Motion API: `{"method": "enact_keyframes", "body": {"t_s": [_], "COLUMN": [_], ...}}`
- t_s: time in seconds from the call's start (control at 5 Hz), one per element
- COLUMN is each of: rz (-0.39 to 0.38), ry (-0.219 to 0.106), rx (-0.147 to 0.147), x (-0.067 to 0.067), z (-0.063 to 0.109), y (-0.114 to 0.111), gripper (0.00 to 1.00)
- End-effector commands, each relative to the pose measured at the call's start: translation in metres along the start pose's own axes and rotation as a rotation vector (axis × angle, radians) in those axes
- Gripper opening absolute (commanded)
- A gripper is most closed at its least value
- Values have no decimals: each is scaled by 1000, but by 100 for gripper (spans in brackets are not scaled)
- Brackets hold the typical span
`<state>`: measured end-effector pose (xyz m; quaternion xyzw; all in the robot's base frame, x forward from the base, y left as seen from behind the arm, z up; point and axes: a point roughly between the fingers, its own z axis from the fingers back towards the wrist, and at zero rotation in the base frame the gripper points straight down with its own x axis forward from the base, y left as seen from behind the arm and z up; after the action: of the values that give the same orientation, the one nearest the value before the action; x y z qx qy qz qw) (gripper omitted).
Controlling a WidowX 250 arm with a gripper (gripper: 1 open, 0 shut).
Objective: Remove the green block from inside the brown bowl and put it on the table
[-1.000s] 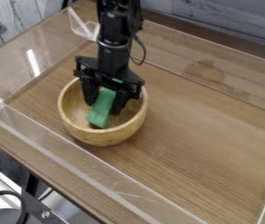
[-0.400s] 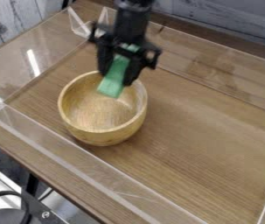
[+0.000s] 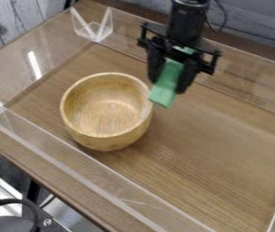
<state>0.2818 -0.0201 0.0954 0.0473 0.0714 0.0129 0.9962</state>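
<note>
- Green block (image 3: pixel 166 90) is out of the brown bowl (image 3: pixel 107 111) now; a second ago it stood tilted inside the bowl between the jaws, and since then it has been lifted clear and carried off toward the bowl's two o'clock side.
- It hangs in the air just beside the bowl's rim, its lower end past the rim at about three o'clock and not touching the table (image 3: pixel 212 172).
- The bowl is left empty, its pale inside bare, and it seems not to have shifted.
- To my eye the removal half of the job is done; what remains is lowering the block onto open wood and letting go.
- The claw (image 3: pixel 173 80) is clamped on the block, one dark finger either side of its upper part, the green bar sticking out below.
- The arm comes in from twelve o'clock, its wrist upright and the claw pointing straight down over the table, clear of the acrylic walls (image 3: pixel 54 145).
</note>
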Motion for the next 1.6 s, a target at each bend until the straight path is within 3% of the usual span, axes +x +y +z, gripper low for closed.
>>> {"method": "enact_keyframes", "body": {"t_s": [0.0, 0.2, 0.4, 0.6, 1.0, 1.4], "rz": [-25, -56, -65, -67, -111, -176], "ry": [-33, -14, 8, -7, -100, -166], "rx": [-50, -103, -64, -30, -86, -74], "x": [9, 12, 1, -2, 15, 7], "z": [5, -7, -27, -38, -34, 31], "y": [-12, -16, -16, -16, -8, -13], "gripper": [0, 0, 0, 0, 0, 0]}}
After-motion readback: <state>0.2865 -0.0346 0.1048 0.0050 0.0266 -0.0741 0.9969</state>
